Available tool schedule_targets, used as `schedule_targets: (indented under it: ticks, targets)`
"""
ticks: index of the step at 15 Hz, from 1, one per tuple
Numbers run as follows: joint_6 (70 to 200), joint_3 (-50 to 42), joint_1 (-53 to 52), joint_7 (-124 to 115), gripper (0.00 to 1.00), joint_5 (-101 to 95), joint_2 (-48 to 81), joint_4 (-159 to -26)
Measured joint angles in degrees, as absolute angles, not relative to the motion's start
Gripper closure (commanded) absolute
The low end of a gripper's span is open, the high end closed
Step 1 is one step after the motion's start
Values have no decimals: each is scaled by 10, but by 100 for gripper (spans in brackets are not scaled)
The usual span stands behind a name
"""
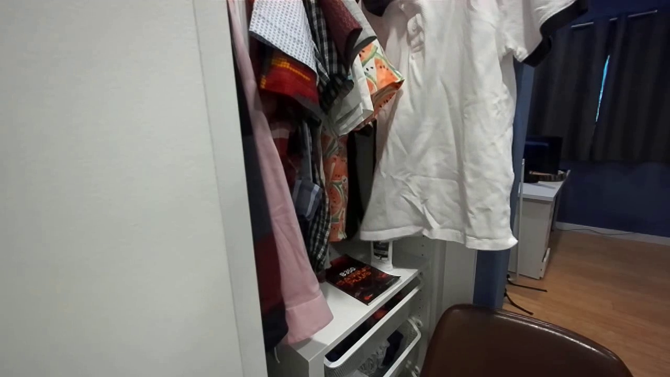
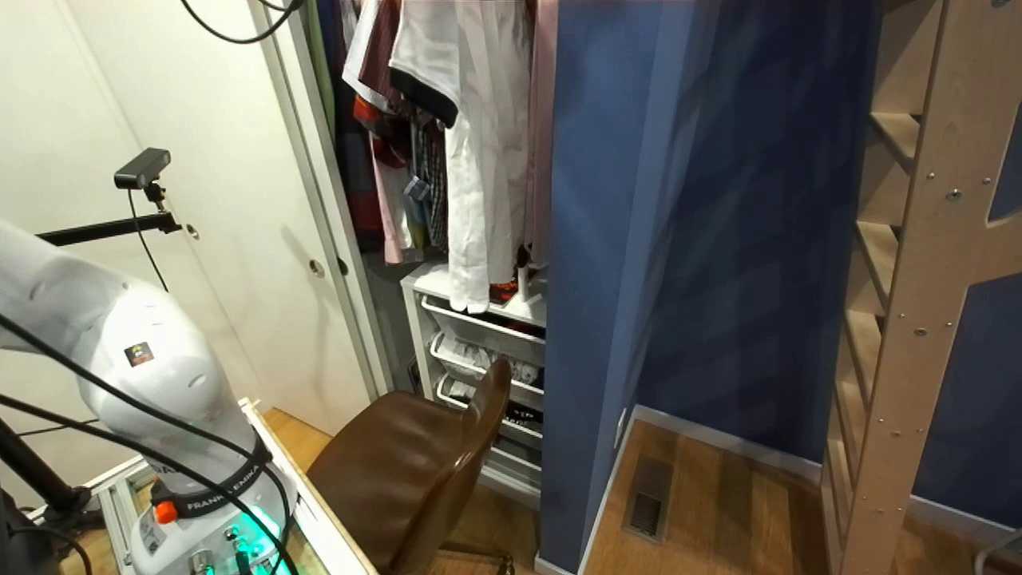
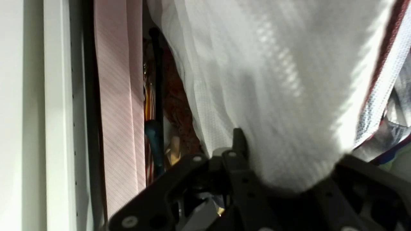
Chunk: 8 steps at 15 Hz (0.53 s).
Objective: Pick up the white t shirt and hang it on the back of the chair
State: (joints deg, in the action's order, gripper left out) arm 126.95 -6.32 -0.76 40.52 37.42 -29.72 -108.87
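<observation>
Listing one white t shirt (image 1: 450, 131): hanging right in front of the gripper (image 3: 249, 144) in the wrist view, partly covering it, and not yet resting on the chair (image 2: 391, 447). Listing one gripper: presenting jaws set together; being unable, behind that covering, to tell a clamped hold from mere overlap.

Assessing progress as early: reaching the shirt, apparently accomplished; securing it, unconfirmed. Leaving to do: drawing it free of the other garments (image 1: 298, 84), carrying it from the gripper's place to the chair, draping it over the backrest (image 1: 523, 345), releasing.

Counting one white t shirt; one gripper; one chair with one backrest, lying outside the wrist view, seemingly well below the gripper; one pinkish garment (image 3: 120, 112) beside the gripper; one drawer unit (image 2: 429, 277), seemingly below the gripper, bearing one booklet (image 1: 364, 280) and including at least three mesh baskets (image 2: 487, 334). Not numbering the other garments, owing to overlap.
</observation>
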Motion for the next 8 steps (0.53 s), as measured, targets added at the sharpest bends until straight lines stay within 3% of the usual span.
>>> schedule_targets:
  ticks: [8]
  targets:
    - [1214, -99, -13, 407, 96, 369, -384, -1216]
